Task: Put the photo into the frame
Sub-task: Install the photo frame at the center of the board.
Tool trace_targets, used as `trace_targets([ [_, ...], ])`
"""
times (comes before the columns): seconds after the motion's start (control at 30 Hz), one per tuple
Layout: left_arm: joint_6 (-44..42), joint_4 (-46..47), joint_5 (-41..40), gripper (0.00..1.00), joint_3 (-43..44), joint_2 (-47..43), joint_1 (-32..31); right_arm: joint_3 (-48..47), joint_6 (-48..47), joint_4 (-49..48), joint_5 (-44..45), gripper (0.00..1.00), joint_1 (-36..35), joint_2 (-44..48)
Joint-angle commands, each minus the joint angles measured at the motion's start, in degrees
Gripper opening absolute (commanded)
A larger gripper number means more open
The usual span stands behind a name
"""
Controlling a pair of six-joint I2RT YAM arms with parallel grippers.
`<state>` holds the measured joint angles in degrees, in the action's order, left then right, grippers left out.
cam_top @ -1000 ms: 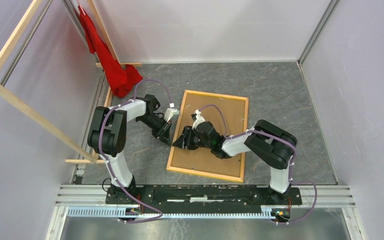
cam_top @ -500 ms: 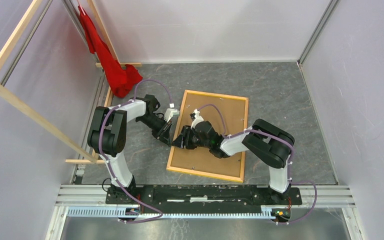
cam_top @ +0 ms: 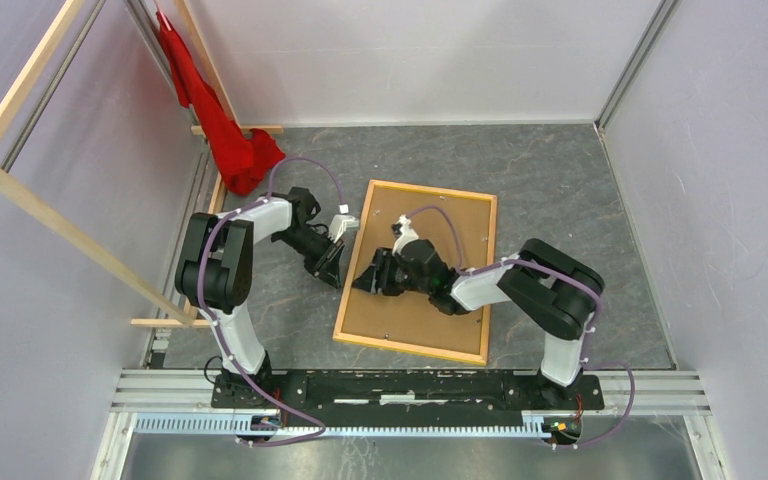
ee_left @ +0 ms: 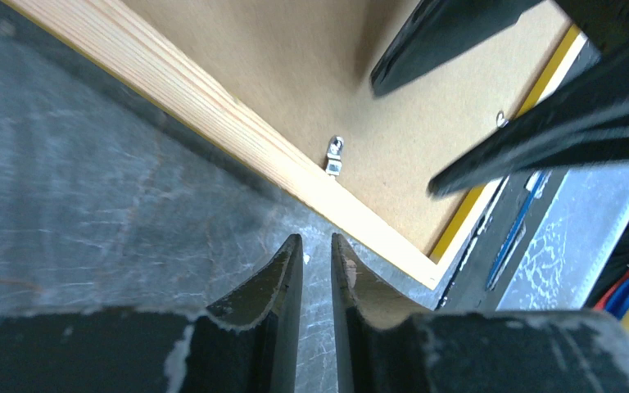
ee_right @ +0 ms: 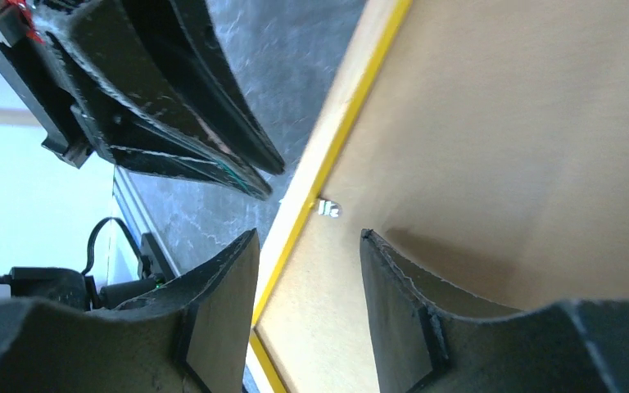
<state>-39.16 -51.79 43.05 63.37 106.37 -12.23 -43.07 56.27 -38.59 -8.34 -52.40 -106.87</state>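
Observation:
The frame (cam_top: 415, 347) lies face down on the table, wood back up, with the brown backing board (cam_top: 440, 225) inside it. The photo does not show in any view. My left gripper (cam_top: 335, 268) rests on the table just left of the frame's left rail (ee_left: 213, 115), its jaws (ee_left: 318, 244) closed to a narrow slit with nothing between them. My right gripper (cam_top: 362, 283) is open and low just inside that same rail (ee_right: 352, 106), both fingers over the backing board (ee_right: 500, 123). A small metal tab (ee_right: 328, 208) sits on the rail just ahead of it, also seen in the left wrist view (ee_left: 336, 155).
A red cloth (cam_top: 225, 130) hangs at the far left corner beside a wooden rack (cam_top: 20, 180). Purple-grey walls close in three sides. The arms' mounting rail (cam_top: 410, 385) runs along the near edge. The two grippers are very close together.
My right gripper has shifted slightly right and away along the frame's left rail. The left gripper and the frame have not moved.

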Motion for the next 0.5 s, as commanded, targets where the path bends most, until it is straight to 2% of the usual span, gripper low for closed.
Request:
trace_targets([
  [0.0,4.38,0.86,2.22,0.29,5.96,1.1,0.66,3.78,-3.29,-0.06,1.21,0.56,4.79,7.41],
  [0.17,11.73,4.9,2.44,0.38,12.99,6.18,0.82,2.45,-6.58,1.12,-0.45,0.57,11.01,7.56],
  [0.47,17.41,6.9,2.03,0.36,23.37,15.22,0.89,-10.37,-12.27,5.59,-2.52,0.57,17.06,-1.05],
])
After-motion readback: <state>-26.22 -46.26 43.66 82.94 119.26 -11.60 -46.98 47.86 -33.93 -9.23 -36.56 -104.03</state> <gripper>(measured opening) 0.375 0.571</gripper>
